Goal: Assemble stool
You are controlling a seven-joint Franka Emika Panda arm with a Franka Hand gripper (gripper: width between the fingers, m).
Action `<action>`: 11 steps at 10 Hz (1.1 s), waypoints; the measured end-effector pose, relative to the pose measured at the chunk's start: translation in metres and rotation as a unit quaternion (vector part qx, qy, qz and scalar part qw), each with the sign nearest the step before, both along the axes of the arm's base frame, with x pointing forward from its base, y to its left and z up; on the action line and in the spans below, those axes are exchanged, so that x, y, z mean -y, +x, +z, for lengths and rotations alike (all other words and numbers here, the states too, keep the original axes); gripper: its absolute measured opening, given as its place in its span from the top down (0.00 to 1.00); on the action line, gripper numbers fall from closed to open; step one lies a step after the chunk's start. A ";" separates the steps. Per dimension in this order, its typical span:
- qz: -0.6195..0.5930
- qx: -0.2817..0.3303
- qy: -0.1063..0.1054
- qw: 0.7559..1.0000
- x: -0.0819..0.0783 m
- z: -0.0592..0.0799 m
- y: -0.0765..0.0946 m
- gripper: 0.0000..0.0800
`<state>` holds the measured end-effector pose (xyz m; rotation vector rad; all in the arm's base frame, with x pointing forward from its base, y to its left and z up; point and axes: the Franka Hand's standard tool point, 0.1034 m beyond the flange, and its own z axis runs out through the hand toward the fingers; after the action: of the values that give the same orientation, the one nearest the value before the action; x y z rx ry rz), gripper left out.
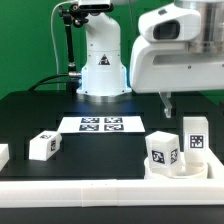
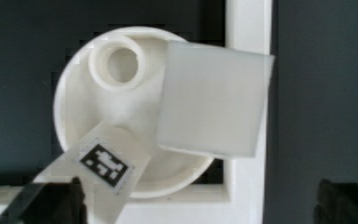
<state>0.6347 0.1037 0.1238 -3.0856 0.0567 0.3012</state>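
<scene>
One round seat [image 2: 108, 115]; three block legs: one loose leg [image 1: 42, 146], one tall standing leg [image 1: 195, 136], one shorter leg [image 1: 163, 151]; one cut-off white piece [image 1: 3, 155]; one marker board [image 1: 100, 124]; one arm [image 1: 100, 60].

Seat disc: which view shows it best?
The wrist view: the seat disc fills the picture, its round face and a hole plain. The exterior view shows the seat disc only small and low, partly behind a leg.

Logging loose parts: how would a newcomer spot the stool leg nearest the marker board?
Find the marker board before the robot base. Off its corner, toward the exterior view's left, lies a tagged white leg. Unlike the legs by the seat at that view's right, it lies alone on the table.
</scene>
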 end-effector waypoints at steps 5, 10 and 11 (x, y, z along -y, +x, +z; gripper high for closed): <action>-0.008 -0.002 0.002 1.000 0.004 0.017 0.004 0.19; -0.035 0.013 0.000 0.999 0.013 0.006 -0.015 0.19; -0.035 0.020 0.000 0.999 0.013 0.007 -0.007 0.19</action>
<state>0.6273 0.0910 0.1311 -3.0796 0.1620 0.2359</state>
